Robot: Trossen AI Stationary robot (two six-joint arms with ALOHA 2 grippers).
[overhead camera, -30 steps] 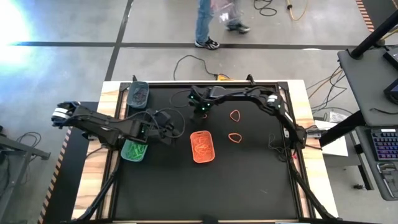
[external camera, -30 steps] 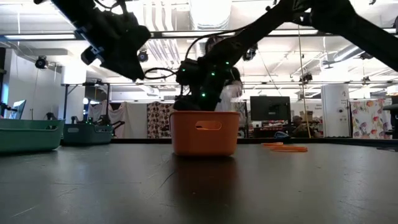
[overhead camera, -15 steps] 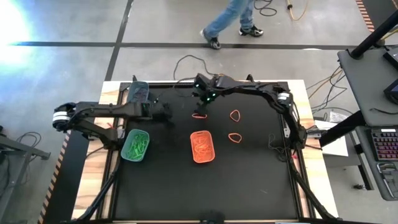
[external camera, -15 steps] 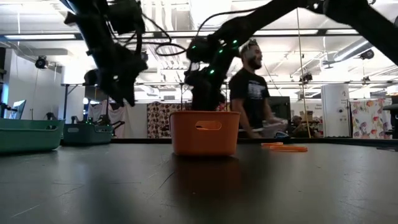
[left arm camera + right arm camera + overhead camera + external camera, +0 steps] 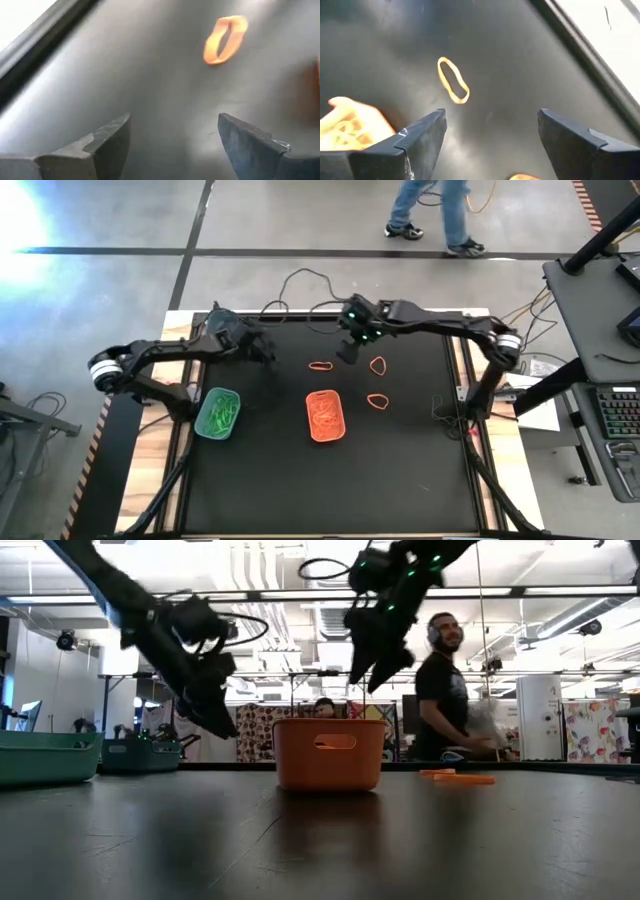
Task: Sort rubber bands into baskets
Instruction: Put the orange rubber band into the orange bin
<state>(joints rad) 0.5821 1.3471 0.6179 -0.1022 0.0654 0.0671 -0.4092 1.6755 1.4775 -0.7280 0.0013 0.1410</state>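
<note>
Three orange rubber bands lie flat on the black mat [image 5: 320, 366], [image 5: 378, 365], [image 5: 378, 401]. The orange basket [image 5: 325, 416] holds orange bands, and the light green basket [image 5: 219, 412] holds green ones. My left arm partly covers the dark basket [image 5: 224, 323] at the far left. My left gripper [image 5: 268, 352] hovers open to the right of the dark basket, with one orange band [image 5: 225, 39] ahead of its fingers. My right gripper [image 5: 350, 350] hangs open above the mat between two bands, one band [image 5: 453, 80] ahead of it.
Thin cables [image 5: 445, 412] lie on the mat at its right side. A person [image 5: 440, 690] walks behind the table's far edge. In the low view the orange basket [image 5: 330, 753] stands mid-table, with the other two baskets [image 5: 45, 755], [image 5: 140, 753] at its left.
My left gripper has swung from above the green basket toward the table's far edge, ending beside the dark basket. My right gripper has risen and gone toward the table's right edge. An orange band now shows on the mat where it stood.
</note>
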